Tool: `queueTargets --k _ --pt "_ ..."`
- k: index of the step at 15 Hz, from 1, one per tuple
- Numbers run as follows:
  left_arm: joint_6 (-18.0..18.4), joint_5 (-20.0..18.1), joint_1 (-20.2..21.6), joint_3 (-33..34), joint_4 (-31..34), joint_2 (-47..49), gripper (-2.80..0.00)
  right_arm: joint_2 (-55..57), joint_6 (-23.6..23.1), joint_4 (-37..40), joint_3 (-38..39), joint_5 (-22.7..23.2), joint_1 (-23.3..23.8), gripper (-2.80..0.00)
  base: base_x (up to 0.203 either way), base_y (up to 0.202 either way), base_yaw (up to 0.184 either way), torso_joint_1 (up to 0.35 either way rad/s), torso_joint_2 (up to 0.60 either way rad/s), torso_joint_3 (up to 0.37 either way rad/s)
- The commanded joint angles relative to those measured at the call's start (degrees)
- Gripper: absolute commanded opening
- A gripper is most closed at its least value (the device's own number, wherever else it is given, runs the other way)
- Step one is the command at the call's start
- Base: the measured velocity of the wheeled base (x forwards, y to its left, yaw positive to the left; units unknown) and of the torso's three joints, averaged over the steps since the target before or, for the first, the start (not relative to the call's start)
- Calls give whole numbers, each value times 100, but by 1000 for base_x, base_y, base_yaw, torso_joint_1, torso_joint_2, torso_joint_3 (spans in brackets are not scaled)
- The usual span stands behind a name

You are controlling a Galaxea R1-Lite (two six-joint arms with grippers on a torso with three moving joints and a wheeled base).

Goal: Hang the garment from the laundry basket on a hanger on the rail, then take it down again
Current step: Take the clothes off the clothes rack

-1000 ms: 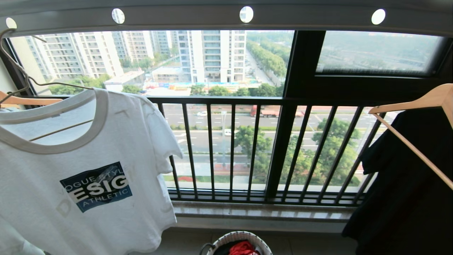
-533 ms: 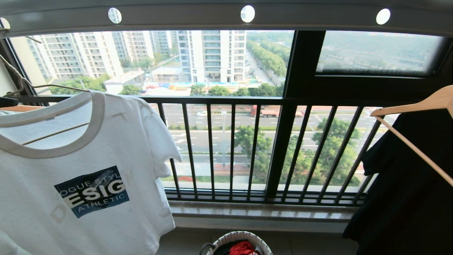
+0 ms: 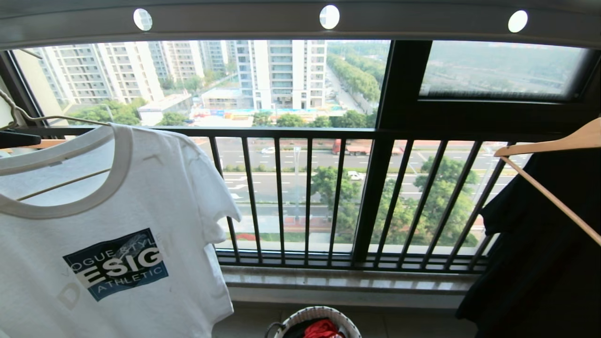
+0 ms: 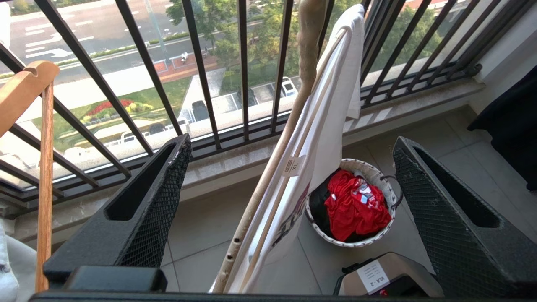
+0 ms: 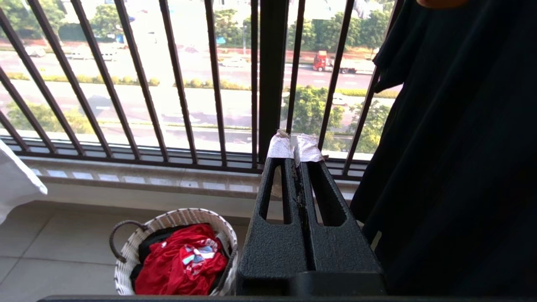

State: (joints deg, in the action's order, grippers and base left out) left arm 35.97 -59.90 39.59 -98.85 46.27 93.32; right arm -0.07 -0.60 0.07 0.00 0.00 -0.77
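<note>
Head view: rail (image 3: 300, 26) overhead, garment (image 3: 117, 234) hung at left on hanger (image 3: 61, 118), soft, light, limp; best taken by the hanger's stiff neck, not the cloth. Left gripper (image 4: 289, 201) fingers (image 4: 155, 188) spread wide astride hanger and shirt, grasping nothing; right gripper (image 5: 295, 151) clenched, idle above laundry basket (image 5: 126, 256). Against a second ago, shirt sits lower and further left, rail holes shifted.

Three cameras, one balcony.
Head view faces the window railing (image 3: 300, 197) from below the rail (image 3: 300, 26); both wrist views look down close over their jaws, sharing the laundry basket (image 4: 379, 176) on the floor.
</note>
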Motion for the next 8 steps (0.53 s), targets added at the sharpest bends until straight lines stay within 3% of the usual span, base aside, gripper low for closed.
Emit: queueTargets --k 1,8 --pt "-52 -278 -70 33 -2 60 0 -1 -2 1 0 0 -2 -280 0 0 0 0 0 0" --pt "-90 -325 -274 13 -48 72 0 6 -2 0 0 0 -2 -280 0 0 0 0 0 0"
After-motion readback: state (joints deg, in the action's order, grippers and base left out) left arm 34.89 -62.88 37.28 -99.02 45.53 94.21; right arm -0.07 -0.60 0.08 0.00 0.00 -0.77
